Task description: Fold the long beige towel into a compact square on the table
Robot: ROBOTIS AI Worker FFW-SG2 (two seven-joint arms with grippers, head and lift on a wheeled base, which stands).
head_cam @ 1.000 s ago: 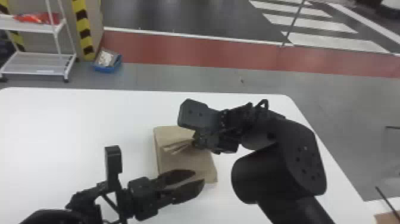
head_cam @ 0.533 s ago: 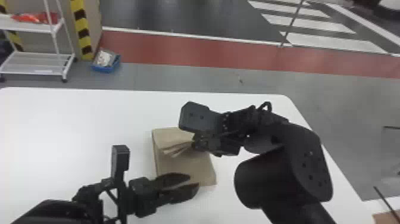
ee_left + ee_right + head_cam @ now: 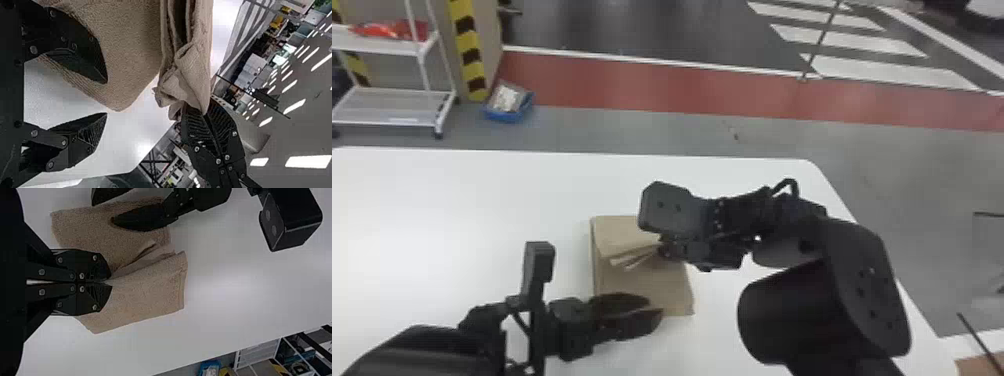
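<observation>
Nearest, at the lower left of the head view: left gripper [image 3: 654, 309], black, with two flat tapering fingers. Fingers parted, with a clear gap between the tips; nothing pinched. Position: at the near left part of the cloth, one finger over the beige weave and the other past its edge, above bare tabletop in the left wrist view.

Next: long beige towel [image 3: 642, 290] of ribbed terry cloth, on the table in front of the robot. Condition: folded into a small, roughly rectangular pad of several layers. Lower part flat on the tabletop; upper layers raised and gathered, with loose creased edges fanned toward the left.

Over the towel's right side: right gripper [image 3: 662, 250], black, on a bulky black arm entering from the bottom edge. Fingers brought together, with the gathered edge of the raised layers nipped between the tips.

Beneath all: broad white table [image 3: 442, 215], smooth, with rounded far corners.

Beyond: grey floor [image 3: 642, 130]; small blue tray [image 3: 504, 116] with a pale packet inside; white metal shelf cart [image 3: 382, 107], with an orange-red bundle [image 3: 392, 30] on the upper shelf; yellow-and-black striped post [image 3: 464, 40].

Farthest: brick-red floor band [image 3: 632, 87], then dark flooring with white painted stripes [image 3: 887, 72].
</observation>
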